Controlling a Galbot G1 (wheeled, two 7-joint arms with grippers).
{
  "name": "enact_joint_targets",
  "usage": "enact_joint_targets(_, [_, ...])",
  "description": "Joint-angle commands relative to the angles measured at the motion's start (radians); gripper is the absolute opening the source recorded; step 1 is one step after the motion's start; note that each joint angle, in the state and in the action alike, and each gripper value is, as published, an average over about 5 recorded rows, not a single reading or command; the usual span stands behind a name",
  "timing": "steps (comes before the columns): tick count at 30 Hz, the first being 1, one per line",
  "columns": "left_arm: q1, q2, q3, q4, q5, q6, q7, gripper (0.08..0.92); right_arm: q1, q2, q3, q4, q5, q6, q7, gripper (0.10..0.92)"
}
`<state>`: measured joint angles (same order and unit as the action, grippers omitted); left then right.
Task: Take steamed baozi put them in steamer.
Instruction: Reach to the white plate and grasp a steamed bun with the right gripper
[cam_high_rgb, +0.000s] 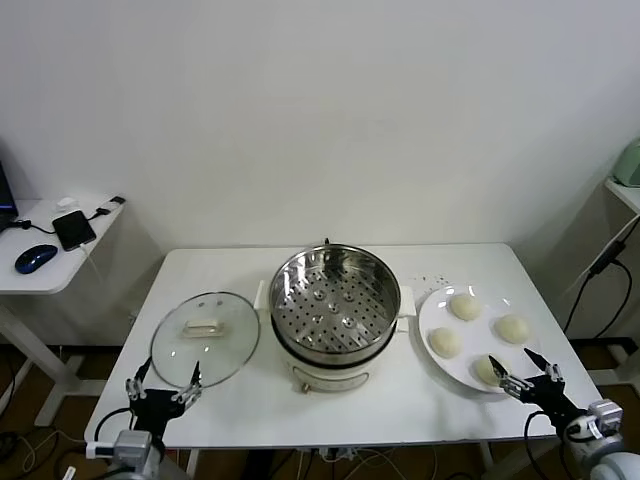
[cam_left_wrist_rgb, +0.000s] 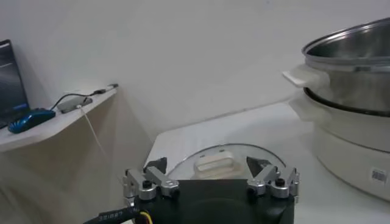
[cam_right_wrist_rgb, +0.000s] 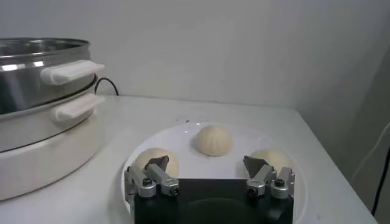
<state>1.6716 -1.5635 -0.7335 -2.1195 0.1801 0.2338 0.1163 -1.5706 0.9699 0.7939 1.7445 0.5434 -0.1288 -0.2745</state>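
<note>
Four cream-white baozi lie on a flat white plate (cam_high_rgb: 432, 310) at the right: one far (cam_high_rgb: 465, 306), one right (cam_high_rgb: 512, 328), one left (cam_high_rgb: 443, 342), one near (cam_high_rgb: 484, 372). The steel steamer (cam_high_rgb: 335, 300) with its perforated tray stands at the table's middle and holds no buns. My right gripper (cam_high_rgb: 510, 362) is open at the plate's near edge, over the near bun. The right wrist view shows the right gripper (cam_right_wrist_rgb: 205, 161) open, with three buns ahead, the middle one (cam_right_wrist_rgb: 213, 140) farthest, and the steamer (cam_right_wrist_rgb: 36, 73) beside them. My left gripper (cam_high_rgb: 170, 372) is open and empty by the lid's near edge.
A round glass lid (cam_high_rgb: 205, 338) with a cream handle lies flat left of the steamer; it also shows in the left wrist view (cam_left_wrist_rgb: 183, 164) just ahead of the left gripper (cam_left_wrist_rgb: 207, 163). A side table (cam_high_rgb: 50, 270) at far left holds a mouse and a phone.
</note>
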Motion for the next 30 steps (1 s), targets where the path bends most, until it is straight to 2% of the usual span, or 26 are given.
enact_joint_targets(1, [0.009, -0.001, 0.001, -0.005, 0.002, 0.002, -0.001, 0.823, 0.048, -0.022, 0.013, -0.003, -0.009, -0.034, 0.009, 0.823])
enact_joint_targets(4, [0.014, -0.004, 0.002, -0.004, 0.001, 0.000, -0.002, 0.823, 0.140, -0.058, 0.019, -0.018, -0.081, -0.072, -0.023, 0.823])
enact_joint_targets(9, [0.006, -0.005, 0.002, -0.005, 0.004, 0.004, 0.000, 0.823, 0.358, -0.180, -0.044, -0.093, -0.303, -0.108, -0.150, 0.823])
enact_joint_targets(14, [-0.003, -0.012, 0.001, 0.000, 0.006, 0.005, -0.001, 0.823, 0.608, -0.320, -0.175, -0.198, -0.621, -0.063, -0.420, 0.823])
enact_joint_targets(19, [-0.004, -0.020, 0.003, -0.005, 0.006, 0.003, -0.002, 0.823, 0.911, -0.425, -0.430, -0.277, -0.854, -0.010, -0.732, 0.823])
enact_joint_targets(26, [-0.014, -0.019, -0.010, -0.013, 0.001, 0.007, -0.002, 0.823, 1.375, -0.371, -0.880, -0.483, -0.988, 0.124, -1.044, 0.823])
enact_joint_targets(30, [0.010, -0.022, -0.019, -0.018, -0.015, 0.001, -0.008, 0.823, 1.503, -0.289, -1.035, -0.587, -1.035, 0.193, -1.081, 0.823])
